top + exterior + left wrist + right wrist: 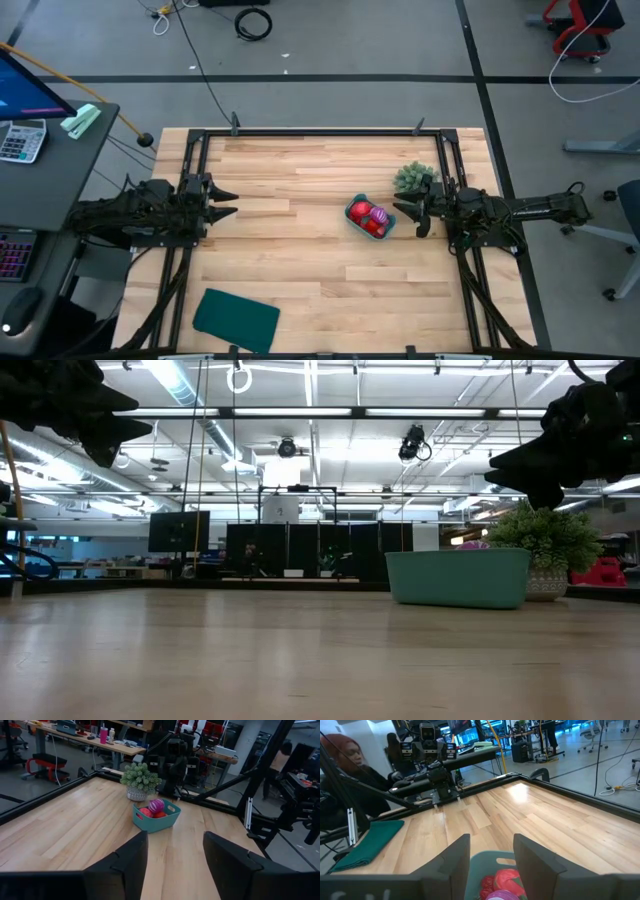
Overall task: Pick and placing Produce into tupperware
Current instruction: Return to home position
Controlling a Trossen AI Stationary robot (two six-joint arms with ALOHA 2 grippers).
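The small teal tub (369, 218) stands on the table right of centre, holding red fruits (362, 211) and the purple-and-pink striped ball (379, 215); the left wrist view shows the tub (155, 817) with the ball (156, 805) on top. My right gripper (406, 217) hovers open just right of the tub, above the table; its wrist view looks down on the tub's far rim and the fruit (507, 879). My left gripper (228, 203) waits open at the table's left side, raised. The tiny red pieces do not show apart.
A green bushy potted clump (413, 179) stands just beyond the tub, near the right arm. A flat dark teal sheet (236, 318) lies at the near left. A person (350, 755) sits beyond the table's left side. Bare wood (300, 180) spans the table's middle.
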